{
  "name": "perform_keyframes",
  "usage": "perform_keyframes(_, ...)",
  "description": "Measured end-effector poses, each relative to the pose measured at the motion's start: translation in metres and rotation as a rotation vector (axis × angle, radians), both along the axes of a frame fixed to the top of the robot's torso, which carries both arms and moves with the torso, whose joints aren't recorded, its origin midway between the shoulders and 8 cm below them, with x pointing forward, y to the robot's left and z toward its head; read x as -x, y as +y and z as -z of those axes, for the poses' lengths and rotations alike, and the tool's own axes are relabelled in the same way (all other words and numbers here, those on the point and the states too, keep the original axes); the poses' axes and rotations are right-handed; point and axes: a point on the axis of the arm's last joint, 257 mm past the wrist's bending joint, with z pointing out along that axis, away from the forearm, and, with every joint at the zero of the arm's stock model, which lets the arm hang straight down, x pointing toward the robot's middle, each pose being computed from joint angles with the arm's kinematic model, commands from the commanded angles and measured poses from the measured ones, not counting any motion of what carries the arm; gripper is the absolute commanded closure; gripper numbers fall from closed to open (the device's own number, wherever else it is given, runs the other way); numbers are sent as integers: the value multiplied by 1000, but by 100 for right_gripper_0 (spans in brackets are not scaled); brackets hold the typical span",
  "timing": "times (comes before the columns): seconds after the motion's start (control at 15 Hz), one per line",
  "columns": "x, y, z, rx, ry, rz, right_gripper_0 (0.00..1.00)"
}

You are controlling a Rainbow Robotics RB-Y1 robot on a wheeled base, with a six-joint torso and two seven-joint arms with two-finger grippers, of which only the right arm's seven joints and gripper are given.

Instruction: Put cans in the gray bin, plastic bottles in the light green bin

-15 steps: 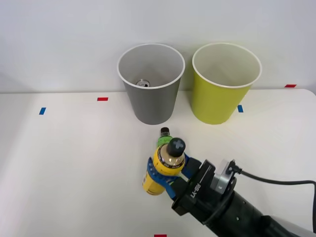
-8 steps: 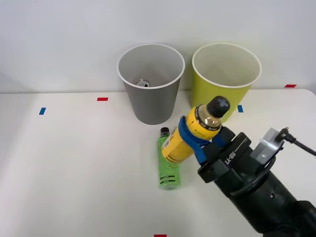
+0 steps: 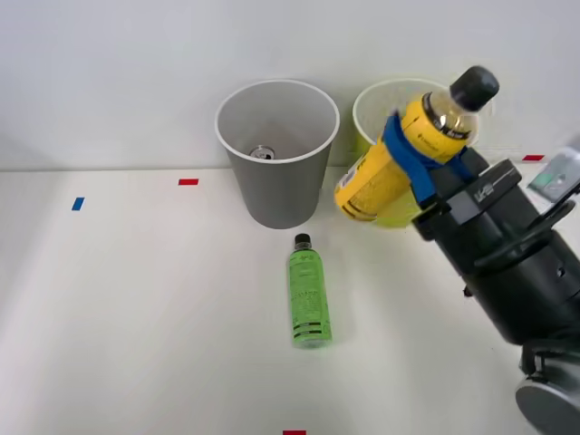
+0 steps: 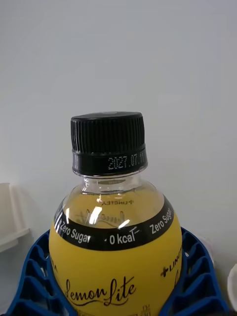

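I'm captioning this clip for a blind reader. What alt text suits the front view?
The right tool holds a yellow-labelled bottle tilted in front of the light green bin. A green bottle lies on the white table, and a can sits inside the gray bin.

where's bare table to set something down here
The widest free patch of table is left of the green bottle, from the gray bin forward. A smaller one lies between that bottle and the right arm. It is crowded by the light green bin, where the right gripper holds the yellow bottle.
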Motion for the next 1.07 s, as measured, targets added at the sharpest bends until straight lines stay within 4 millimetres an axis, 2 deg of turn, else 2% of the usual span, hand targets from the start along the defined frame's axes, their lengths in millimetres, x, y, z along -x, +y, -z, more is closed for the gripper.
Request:
perform_keyframes(0.13, -6, -9, -22, -43, -14, -13, 100)
perform_keyframes(0.27, -18, -17, -34, -54, -34, -1, 100)
perform_keyframes(0.73, -79, -51, -46, 22, -52, 79, 100)
perform_keyframes(0.87, -103, -61, -53, 26, -53, 108, 100)
perform_keyframes(1.07, -135, -66, -56, 57, -14, 142, 100)
